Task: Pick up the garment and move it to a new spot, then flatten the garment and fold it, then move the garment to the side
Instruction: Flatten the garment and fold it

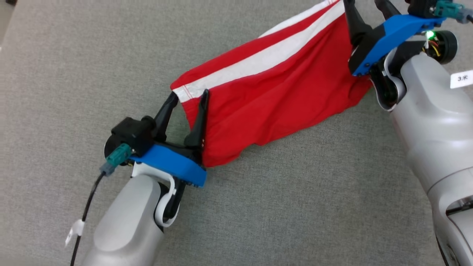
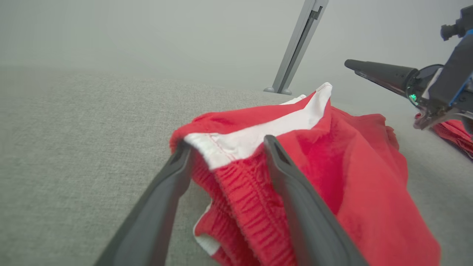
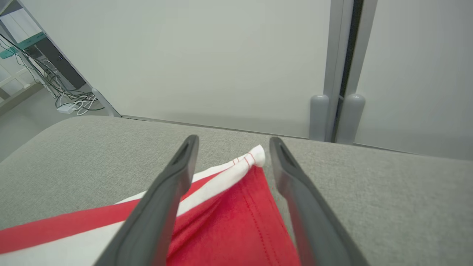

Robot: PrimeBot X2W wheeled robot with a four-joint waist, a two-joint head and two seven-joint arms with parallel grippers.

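Stretched slantwise across the grey woven surface (image 1: pixel 74 55): the red garment (image 1: pixel 273 92) with a white stripe, one end at each claw. At the near, white-edged corner, left gripper (image 1: pixel 189 94) spread wide, fingers straddling the cloth and not closed on it. At the far corner, right gripper (image 3: pixel 233 139) likewise spread, the white tip of the hem lying on the surface between its fingers.

From the right wrist, beyond the surface's far edge: a pale panel wall (image 3: pixel 221 55), a dark seam with two rounded grey feet (image 3: pixel 334 114), and a tangle of cables (image 3: pixel 70 99) on the floor at the left. From the left wrist — ribbed waistband (image 2: pixel 244 207) bunched and raised between the fingers, a slanted grey post (image 2: pixel 295 48) behind, one finger of the right gripper at the right edge.

From the head: a white label (image 1: pixel 462 78) on the right forearm reading "3米", a green light (image 1: pixel 429 35) near it, a black cable (image 1: pixel 83 218) with a white tag along the left arm.
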